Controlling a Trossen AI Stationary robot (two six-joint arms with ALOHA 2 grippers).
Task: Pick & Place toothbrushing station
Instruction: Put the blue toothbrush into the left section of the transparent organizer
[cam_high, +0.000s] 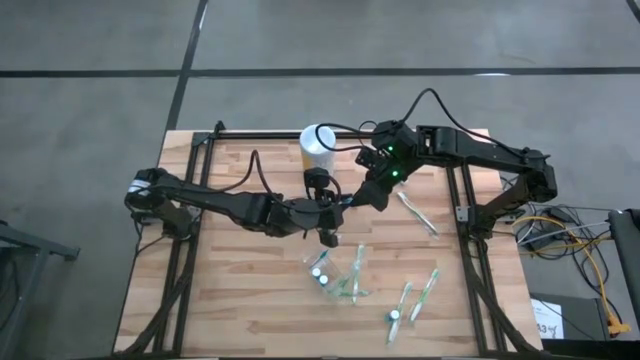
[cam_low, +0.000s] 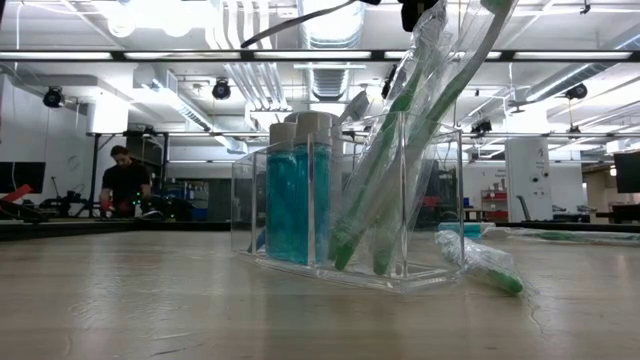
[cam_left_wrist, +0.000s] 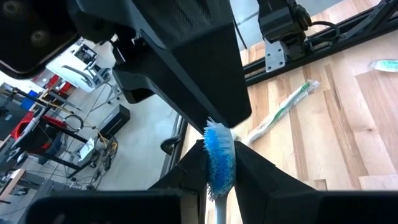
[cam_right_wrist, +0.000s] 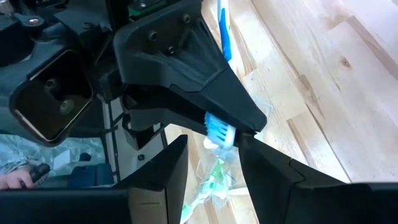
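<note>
The toothbrushing station (cam_high: 338, 275), a clear holder, stands on its base on the wood (cam_low: 345, 200). In it are blue tubes (cam_low: 295, 200) and green-handled brushes (cam_low: 390, 150). Above the table's middle my two grippers meet tip to tip. My left gripper (cam_high: 340, 208) is shut on a toothbrush with blue bristles (cam_left_wrist: 219, 155). My right gripper (cam_high: 362, 198) faces it, open. Its fingers (cam_right_wrist: 163, 180) stand on either side of the brush head (cam_right_wrist: 219, 132) without touching it. My left gripper pinches the toothbrush between its two fingers (cam_left_wrist: 261, 177), just behind the bristle head (cam_left_wrist: 217, 186). The head sticks out past the fingertips, and the blue-and-white handle (cam_right_wrist: 222, 25) runs out behind them. The brush is lifted clear of the table.
A white cup (cam_high: 318, 148) stands at the far edge. Wrapped toothbrushes lie right of the middle (cam_high: 415, 212) and near the front (cam_high: 400, 312), (cam_high: 425, 295). One lies beside the station (cam_low: 480, 262). A person (cam_low: 125, 180) stands far behind the table.
</note>
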